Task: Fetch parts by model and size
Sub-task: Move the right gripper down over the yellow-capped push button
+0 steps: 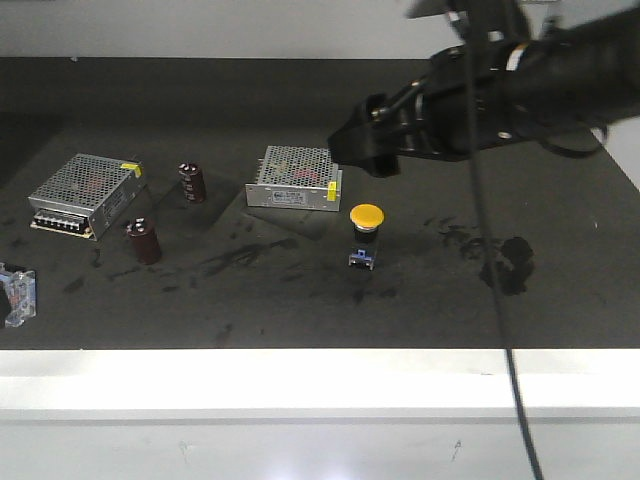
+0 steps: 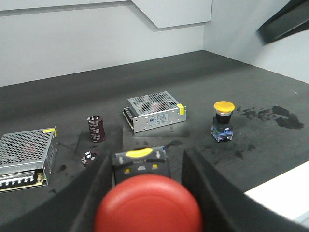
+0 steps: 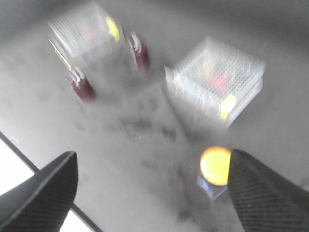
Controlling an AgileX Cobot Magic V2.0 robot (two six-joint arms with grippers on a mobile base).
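Observation:
The red-capped push-button switch (image 2: pixel 147 208) fills the bottom of the left wrist view, its cap towards the camera and its dark body with a yellow mark behind. My left gripper (image 2: pixel 147 157) is shut on it, one finger on each side, and does not show in the front view. The yellow-capped switch (image 1: pixel 366 218) stands upright on the black mat on its blue-and-clear block (image 2: pixel 222 131). My right gripper (image 3: pixel 152 154) hangs open above the mat in a blurred view. The yellow cap (image 3: pixel 215 165) lies just inside its right finger (image 3: pixel 263 188). From the front, the right gripper (image 1: pixel 360 140) is raised behind the yellow switch.
Two silver perforated power supply boxes (image 1: pixel 88 192) (image 1: pixel 295 177) and two maroon capacitors (image 1: pixel 192 182) (image 1: pixel 144 241) stand on the mat's left half. A clear plastic block (image 1: pixel 15 295) sits at the left edge. A cable (image 1: pixel 495 260) hangs across the front view. The white table edge (image 1: pixel 320 385) runs along the front.

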